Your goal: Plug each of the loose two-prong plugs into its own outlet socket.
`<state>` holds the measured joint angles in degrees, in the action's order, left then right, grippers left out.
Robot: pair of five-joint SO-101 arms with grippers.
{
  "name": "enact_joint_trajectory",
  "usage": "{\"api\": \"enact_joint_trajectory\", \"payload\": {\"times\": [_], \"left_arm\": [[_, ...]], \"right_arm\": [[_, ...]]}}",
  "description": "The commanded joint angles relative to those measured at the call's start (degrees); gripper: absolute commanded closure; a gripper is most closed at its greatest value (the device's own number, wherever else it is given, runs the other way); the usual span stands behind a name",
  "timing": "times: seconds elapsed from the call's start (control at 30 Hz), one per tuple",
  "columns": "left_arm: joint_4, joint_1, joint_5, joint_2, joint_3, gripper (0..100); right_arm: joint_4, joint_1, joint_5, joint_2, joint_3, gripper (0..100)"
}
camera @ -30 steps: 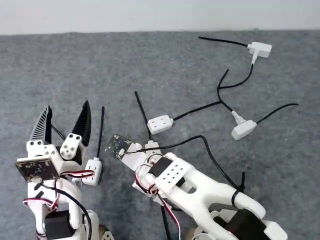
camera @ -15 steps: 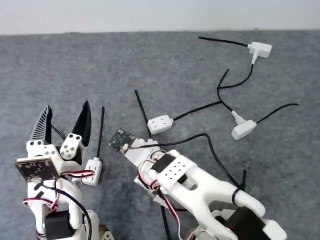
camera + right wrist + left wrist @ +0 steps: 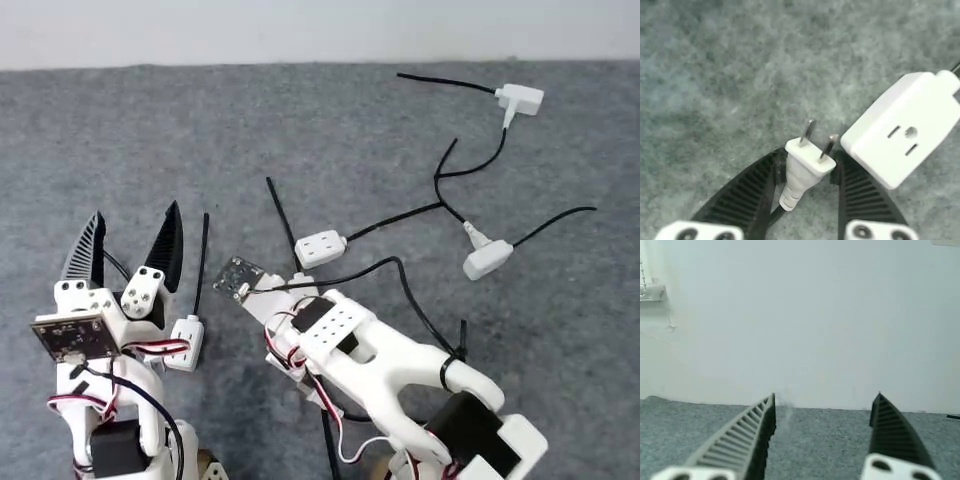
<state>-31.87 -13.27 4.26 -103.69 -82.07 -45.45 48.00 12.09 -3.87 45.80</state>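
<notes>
Two-prong plug (image 3: 806,169) between closing fingers of right claw (image 3: 808,156), prongs just beside outlet socket (image 3: 901,137), left claw (image 3: 825,401) spread wide

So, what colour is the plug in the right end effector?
The plug is white; right wrist view.

Left gripper (image 3: 825,396) jaws spread wide over grey carpet (image 3: 820,442), white wall (image 3: 800,315) beyond.

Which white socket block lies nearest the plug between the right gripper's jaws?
The rectangular socket block in the middle, just ahead of the right gripper and its plug. The T-shaped one lies much farther away.
</notes>
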Motion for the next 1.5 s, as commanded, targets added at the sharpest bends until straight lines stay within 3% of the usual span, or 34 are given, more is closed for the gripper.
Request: {"api": "enact_joint_trajectory", "payload": {"times": [0.0,0.1,0.9,1.33,1.47], "left_arm": [[1.76,0.26,0.44,-0.35,0.75,70],[1.76,0.26,0.44,-0.26,0.57,70],[5.01,0.26,0.35,-0.35,-2.07,70],[5.01,0.18,0.35,-0.35,-2.07,70],[4.84,0.44,0.44,-0.35,-2.07,70]], "right_arm": [[-0.4,-0.22,-1.49,1.45,-2.55,87.0],[-0.4,-0.31,-1.49,1.45,-2.55,99.5],[-4.09,-1.8,-1.14,-0.04,-3.08,99.1],[-17.27,-5.85,4.4,-36.79,-1.05,99.1],[-23.16,-6.11,10.11,-43.21,-4.75,99.1]]}}
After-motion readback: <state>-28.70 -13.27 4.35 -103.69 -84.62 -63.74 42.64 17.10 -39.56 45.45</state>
